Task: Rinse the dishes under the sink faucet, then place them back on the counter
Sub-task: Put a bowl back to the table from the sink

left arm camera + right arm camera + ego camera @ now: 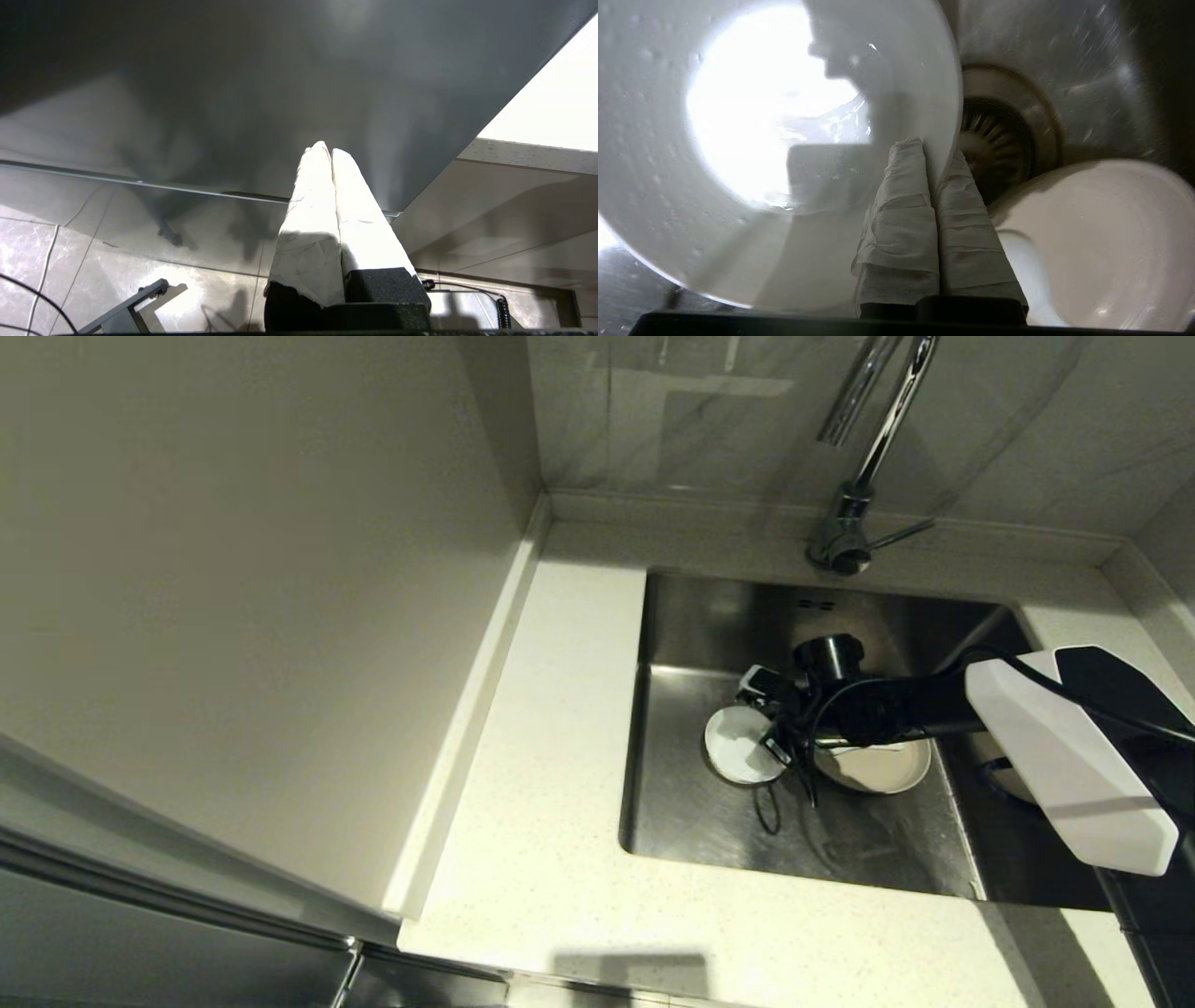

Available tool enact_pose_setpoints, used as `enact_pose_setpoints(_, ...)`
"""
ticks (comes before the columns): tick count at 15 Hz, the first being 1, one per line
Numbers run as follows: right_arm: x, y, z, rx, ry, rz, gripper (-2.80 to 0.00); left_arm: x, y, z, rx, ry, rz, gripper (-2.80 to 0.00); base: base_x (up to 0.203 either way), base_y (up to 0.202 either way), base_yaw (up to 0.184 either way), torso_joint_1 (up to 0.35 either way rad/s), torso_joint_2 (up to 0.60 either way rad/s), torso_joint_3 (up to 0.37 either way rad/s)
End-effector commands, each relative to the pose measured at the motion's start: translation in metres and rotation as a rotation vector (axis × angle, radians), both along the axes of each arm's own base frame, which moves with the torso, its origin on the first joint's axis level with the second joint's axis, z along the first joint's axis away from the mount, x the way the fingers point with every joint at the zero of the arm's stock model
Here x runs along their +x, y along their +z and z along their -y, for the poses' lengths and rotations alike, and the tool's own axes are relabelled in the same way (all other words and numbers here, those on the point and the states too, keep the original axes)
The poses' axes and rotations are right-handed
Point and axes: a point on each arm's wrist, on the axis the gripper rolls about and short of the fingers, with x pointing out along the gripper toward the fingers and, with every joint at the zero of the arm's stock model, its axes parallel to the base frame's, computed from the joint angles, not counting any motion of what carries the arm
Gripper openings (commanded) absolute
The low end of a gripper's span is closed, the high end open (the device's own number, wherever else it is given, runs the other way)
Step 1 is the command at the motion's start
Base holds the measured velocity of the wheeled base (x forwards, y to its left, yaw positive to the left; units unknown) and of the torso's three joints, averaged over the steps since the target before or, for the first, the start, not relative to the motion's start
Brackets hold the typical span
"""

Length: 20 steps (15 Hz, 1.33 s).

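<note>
While the left gripper hangs parked below the counter edge with its padded fingers pressed together on nothing, the right gripper is down in the sink, pinching the rim of the small white bowl between its wrapped fingertips, one pad inside the wall and one outside.

That bowl looks like glazed ceramic: stiff, fairly light, brittle if knocked on steel, and, judging by the droplets and the pool glinting in its bottom, wet and slippery. The rim is the sensible place to hold, since the thin wall fits between the pads; a one-sided pinch will likely let it swing or slide, so a slow lift seems wise.

Just beside it, toward the sink's right side, lies the cream plate, shallow and wide, its edge close to the bowl; a white handle-like shape on it in the right wrist view may be the spoon, though I cannot be sure. The drain strainer sits between the two dishes, behind the fingers.

Farther back, the faucet rises from the counter at the sink's rear edge, its spout overhead, an obstacle for any high lift. No water is seen running.
</note>
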Motion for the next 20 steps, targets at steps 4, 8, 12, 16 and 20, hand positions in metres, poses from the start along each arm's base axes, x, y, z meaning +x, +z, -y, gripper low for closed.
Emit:
enact_pose_setpoints(4,-0.001,0.042,0.018,0.024,-0.051,0.130,-2.80,0.000,0.000,0.000,0.000,0.000,0.003,-2.80,0.000,0.000,0.000,0.000,0.00,0.000)
enact_pose_setpoints(8,-0.010,0.083,0.043,0.041,-0.106,0.211,-2.80,0.000,0.000,0.000,0.000,0.000,0.003,-2.80,0.000,0.000,0.000,0.000,0.00,0.000)
enact_pose_setpoints(12,-0.036,0.112,0.081,0.068,-0.218,0.233,-2.80,0.000,0.000,0.000,0.000,0.000,0.003,-2.80,0.000,0.000,0.000,0.000,0.00,0.000)
enact_pose_setpoints(16,-0.071,0.142,0.127,0.080,-0.422,0.275,-2.80,0.000,0.000,0.000,0.000,0.000,0.003,-2.80,0.000,0.000,0.000,0.000,0.00,0.000)
enact_pose_setpoints(20,-0.108,0.202,0.166,0.096,-0.526,0.546,-2.80,0.000,0.000,0.000,0.000,0.000,0.003,-2.80,0.000,0.000,0.000,0.000,0.00,0.000)
